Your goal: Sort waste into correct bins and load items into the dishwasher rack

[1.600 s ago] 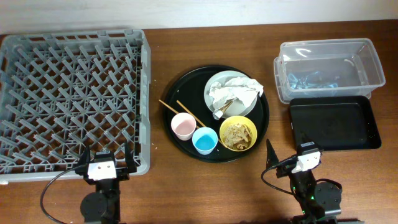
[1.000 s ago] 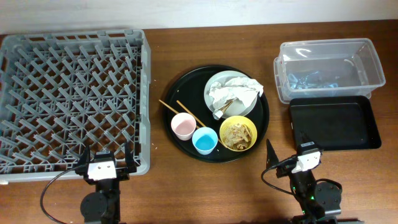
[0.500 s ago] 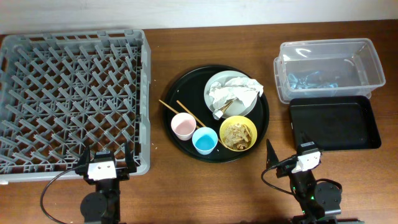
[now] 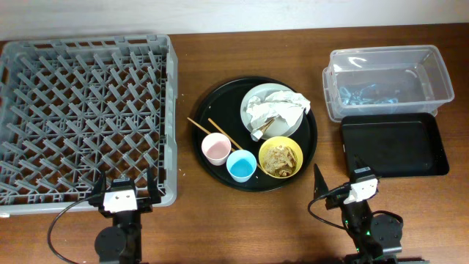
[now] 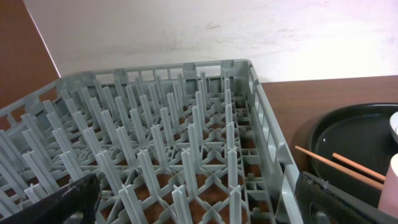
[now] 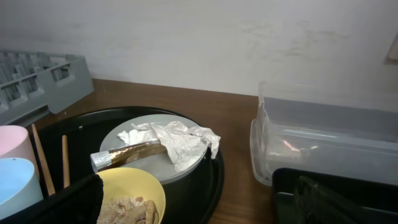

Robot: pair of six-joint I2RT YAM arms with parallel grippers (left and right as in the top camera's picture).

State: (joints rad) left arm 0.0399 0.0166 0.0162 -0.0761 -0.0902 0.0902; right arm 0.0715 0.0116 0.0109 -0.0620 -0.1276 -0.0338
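On the round black tray [image 4: 220,103] sit a grey-green plate [image 4: 258,95] carrying a crumpled white napkin [image 4: 277,108], a yellow bowl [image 4: 292,149] of beige food scraps [image 6: 127,208], a pink cup [image 4: 215,148], a blue cup [image 4: 241,166] and two chopsticks [image 4: 220,132]. The grey dishwasher rack [image 4: 84,117] fills the left side. At right stand the clear box [image 4: 388,81] and the shallow black tray [image 4: 393,144]. My left gripper [image 4: 123,185] is open at the rack's near edge. My right gripper [image 6: 199,208] is open, just short of the bowl, holding nothing.
A brown and silver wrapper [image 6: 127,151] lies on the plate under the napkin. Bluish bits [image 4: 363,93] lie in the clear box. A pale wall [image 6: 199,37] runs behind the table. Bare wood [image 4: 187,88] separates the rack from the round tray.
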